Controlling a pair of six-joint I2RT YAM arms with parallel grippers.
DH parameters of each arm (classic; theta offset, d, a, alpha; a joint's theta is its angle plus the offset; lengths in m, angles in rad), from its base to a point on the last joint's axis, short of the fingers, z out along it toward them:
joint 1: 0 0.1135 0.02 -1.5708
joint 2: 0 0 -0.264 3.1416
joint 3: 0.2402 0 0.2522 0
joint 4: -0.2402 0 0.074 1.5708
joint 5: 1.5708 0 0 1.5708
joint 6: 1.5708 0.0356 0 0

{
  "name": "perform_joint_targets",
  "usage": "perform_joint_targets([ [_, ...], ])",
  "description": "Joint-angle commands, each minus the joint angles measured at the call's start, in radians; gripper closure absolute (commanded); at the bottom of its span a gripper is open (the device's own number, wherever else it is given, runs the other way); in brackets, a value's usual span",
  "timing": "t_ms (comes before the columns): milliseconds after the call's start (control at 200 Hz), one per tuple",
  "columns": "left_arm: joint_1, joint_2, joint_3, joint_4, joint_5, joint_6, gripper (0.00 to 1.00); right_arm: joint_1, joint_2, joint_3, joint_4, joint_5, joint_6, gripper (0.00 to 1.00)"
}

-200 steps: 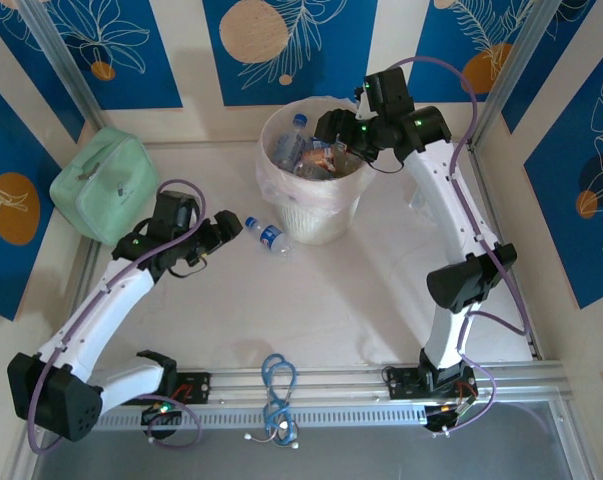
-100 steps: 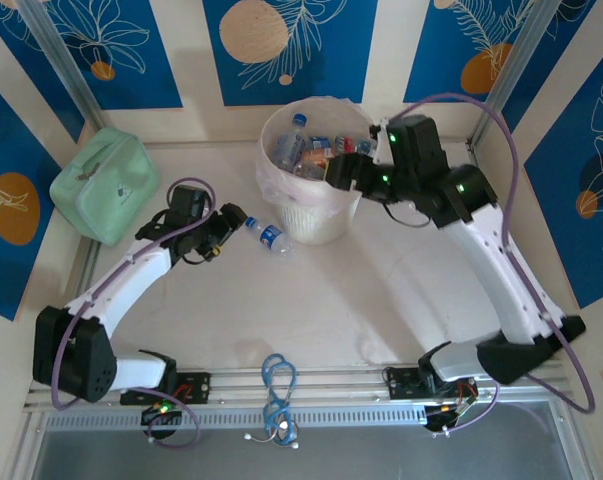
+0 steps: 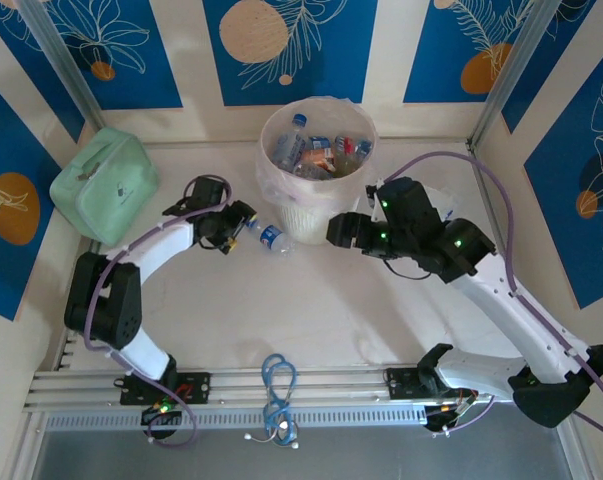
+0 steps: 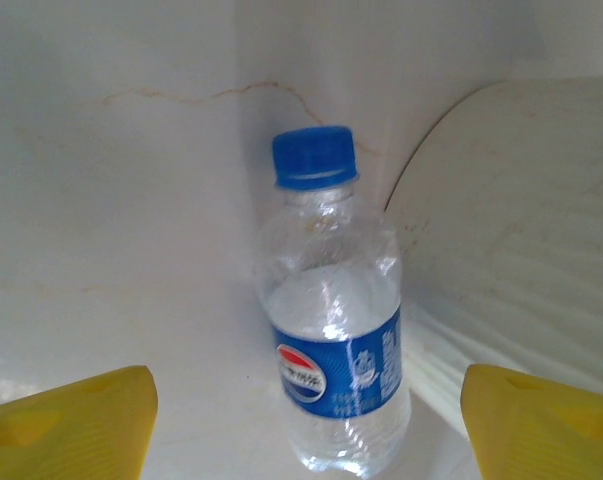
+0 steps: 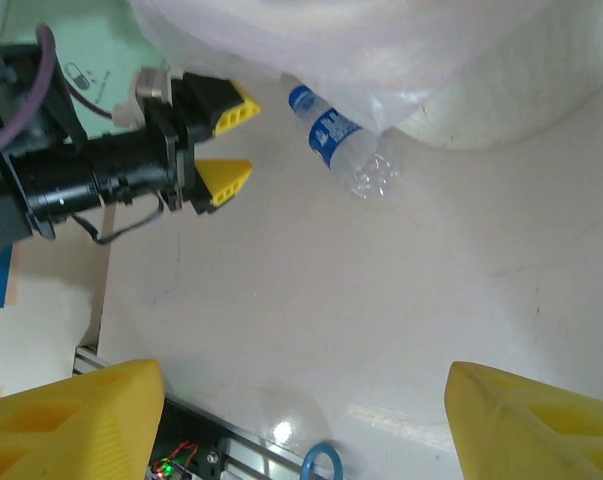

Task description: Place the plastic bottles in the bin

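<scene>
One clear plastic bottle [image 3: 268, 236] with a blue cap and blue label lies on the table just left of the bin [image 3: 316, 215]. In the left wrist view this bottle [image 4: 336, 330] sits between my yellow fingers, cap pointing away. The left gripper [image 3: 243, 222] [image 4: 309, 430] is open, with a gap on both sides of the bottle. The bin's cream wall [image 4: 521, 200] is close on the right. Several bottles [image 3: 316, 155] lie inside the lined bin. My right gripper [image 3: 333, 230] [image 5: 301, 420] hangs open and empty over bare table, right of the bin, facing the bottle [image 5: 341, 140] and the left gripper [image 5: 226, 140].
A mint-green pouch [image 3: 106, 185] sits at the back left against the wall. A blue cable loop [image 3: 278, 385] hangs over the front rail. The bin's plastic liner [image 5: 281, 40] bulges out over the bottle.
The right arm has drawn back from above the bin and come down a little beside it. The left gripper has slid up to the bottle, its jaws narrowing around it.
</scene>
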Motion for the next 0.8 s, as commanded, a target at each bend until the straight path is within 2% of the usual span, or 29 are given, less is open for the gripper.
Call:
perform_joint_targets([
  [0, -0.009, 0.062, 0.069, -0.025, -0.002, -0.027, 0.20, 0.035, -0.018, -0.021, 0.030, 0.039, 0.039, 0.26],
  [335, -0.059, 0.189, 0.156, -0.022, -0.010, -0.081, 0.17, 0.100, -0.006, -0.045, 0.042, 0.077, 0.057, 0.26],
  [795, -0.084, 0.305, 0.236, -0.095, -0.041, -0.091, 0.20, 0.118, -0.024, -0.075, 0.035, 0.098, 0.068, 0.26],
])
